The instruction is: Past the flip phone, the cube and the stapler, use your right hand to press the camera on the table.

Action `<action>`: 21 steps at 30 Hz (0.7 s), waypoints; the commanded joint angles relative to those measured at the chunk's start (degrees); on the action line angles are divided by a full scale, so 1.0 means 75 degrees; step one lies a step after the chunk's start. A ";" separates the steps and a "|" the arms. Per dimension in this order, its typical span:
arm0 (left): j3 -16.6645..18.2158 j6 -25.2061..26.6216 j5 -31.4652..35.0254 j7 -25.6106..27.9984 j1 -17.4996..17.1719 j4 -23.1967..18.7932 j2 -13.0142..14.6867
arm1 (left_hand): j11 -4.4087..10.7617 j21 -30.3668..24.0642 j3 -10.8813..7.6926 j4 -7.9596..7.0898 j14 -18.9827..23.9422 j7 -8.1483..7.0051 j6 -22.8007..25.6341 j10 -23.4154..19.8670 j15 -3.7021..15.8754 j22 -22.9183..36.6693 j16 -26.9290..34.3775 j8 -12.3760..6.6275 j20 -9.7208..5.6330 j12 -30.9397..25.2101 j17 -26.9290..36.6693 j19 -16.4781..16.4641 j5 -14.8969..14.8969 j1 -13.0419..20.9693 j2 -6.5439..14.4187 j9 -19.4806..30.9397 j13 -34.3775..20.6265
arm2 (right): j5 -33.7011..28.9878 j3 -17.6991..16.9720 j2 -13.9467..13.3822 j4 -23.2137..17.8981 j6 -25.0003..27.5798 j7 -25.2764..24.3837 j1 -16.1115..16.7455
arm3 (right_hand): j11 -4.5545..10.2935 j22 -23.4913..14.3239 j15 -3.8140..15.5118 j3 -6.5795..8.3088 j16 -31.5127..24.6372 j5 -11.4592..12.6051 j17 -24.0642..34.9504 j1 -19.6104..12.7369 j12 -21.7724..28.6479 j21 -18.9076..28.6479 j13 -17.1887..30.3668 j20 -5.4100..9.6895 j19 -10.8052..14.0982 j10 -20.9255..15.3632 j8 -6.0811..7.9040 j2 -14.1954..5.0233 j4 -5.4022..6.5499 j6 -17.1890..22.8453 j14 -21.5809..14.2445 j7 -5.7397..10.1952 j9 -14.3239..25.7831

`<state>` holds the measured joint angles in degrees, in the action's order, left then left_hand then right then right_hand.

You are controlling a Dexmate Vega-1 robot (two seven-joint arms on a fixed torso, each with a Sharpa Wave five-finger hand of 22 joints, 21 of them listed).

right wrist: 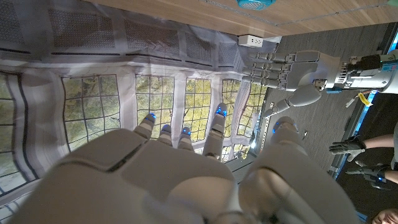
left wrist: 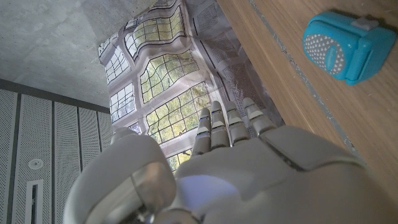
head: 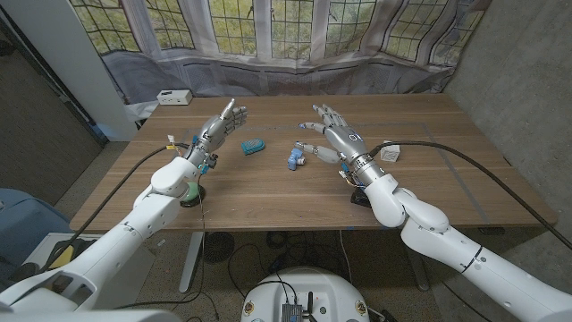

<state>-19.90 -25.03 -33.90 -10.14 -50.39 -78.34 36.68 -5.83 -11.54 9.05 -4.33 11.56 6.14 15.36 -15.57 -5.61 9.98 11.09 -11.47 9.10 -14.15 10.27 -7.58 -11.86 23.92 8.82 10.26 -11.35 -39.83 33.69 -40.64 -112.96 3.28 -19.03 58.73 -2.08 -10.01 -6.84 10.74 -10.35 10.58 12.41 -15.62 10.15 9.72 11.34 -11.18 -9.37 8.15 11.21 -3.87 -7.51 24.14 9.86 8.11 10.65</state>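
The camera (head: 253,147), a small teal box with a dotted round grille on one face (left wrist: 341,46), lies on the wooden worktop (head: 268,192) near its middle, between the two hands and touching neither. Just to its right lies a small blue and white object (head: 295,157); what it is I cannot tell. The right hand (head: 331,130) hangs over the worktop beyond that object, holding nothing, its fingers (head: 323,113) spread and reaching toward the far edge. The left hand (head: 219,125) is held up on the camera's other side, also holding nothing, fingers straight and slightly apart; the right wrist view shows it the same way (right wrist: 292,68). A white cube (head: 390,153) sits near the right forearm. A white box (head: 174,97) rests at the worktop's far left corner. A person's gloved hand (right wrist: 345,148) shows at the edge of the right wrist view.
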 commanded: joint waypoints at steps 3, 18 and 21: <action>0.0014 -0.0069 -0.0130 -0.0127 0.0037 0.0230 -0.0074 | -0.0008 0.0020 -0.0041 0.0011 0.0002 0.0022 0.0080 -0.0039 0.0001 0.0045 -0.0016 0.0003 0.0010 0.0056 0.0019 0.0068 0.0010 0.0093 0.0019 0.0018 -0.0012 | -0.0223 0.0459 -0.0046 -0.0286 0.0675 0.1039 -0.0586 | 0.0022 -0.0048 0.0088 0.0052 -0.0013 -0.0012 0.0033 0.0076 0.0013 0.0024 0.0022 0.0020 -0.0430 0.0362 0.0024 -0.0058 0.0059 0.0106 0.1466 0.0013 0.0025; -0.0060 -0.0050 -0.0116 -0.0283 0.0186 0.0341 -0.0101 | -0.0004 0.0034 -0.0067 0.0009 -0.0021 0.0010 0.0065 -0.0021 0.0003 0.0046 -0.0024 0.0027 0.0046 0.0083 0.0021 0.0108 0.0023 0.0101 0.0012 0.0018 -0.0014 | -0.0317 0.0819 0.0055 -0.0094 0.0619 0.1358 -0.0957 | 0.0076 -0.0052 0.0078 0.0098 -0.0054 -0.0011 0.0031 0.0050 0.0068 0.0063 0.0022 -0.0004 -0.0576 0.0433 0.0087 -0.0134 0.0051 0.0323 0.1534 0.0048 0.0027; -0.0058 -0.0049 -0.0126 -0.0282 0.0195 0.0354 -0.0112 | 0.0002 0.0036 -0.0075 0.0008 -0.0026 0.0011 0.0068 -0.0011 0.0005 0.0047 -0.0025 0.0030 0.0052 0.0093 0.0021 0.0115 0.0026 0.0102 0.0011 0.0018 -0.0015 | -0.0329 0.0856 0.0076 -0.0052 0.0634 0.1388 -0.1006 | 0.0072 -0.0052 0.0077 0.0108 -0.0056 -0.0010 0.0029 0.0040 0.0076 0.0068 0.0022 -0.0002 -0.0594 0.0441 0.0084 -0.0149 0.0048 0.0325 0.1549 0.0051 0.0028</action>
<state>-20.09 -25.49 -34.72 -11.81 -49.47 -76.28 36.07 -5.83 -11.54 8.59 -4.35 11.56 6.14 15.36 -15.56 -5.61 9.98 11.01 -11.47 9.37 -13.68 10.27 -7.32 -11.87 23.92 8.82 10.26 -11.34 -41.81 38.47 -40.65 -114.37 7.65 -10.55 53.01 -1.85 -10.28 -6.54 11.16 -10.36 10.59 12.40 -15.10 10.42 9.98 11.33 -10.96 -9.74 9.54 11.67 -4.39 -7.10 26.22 10.16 8.50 10.66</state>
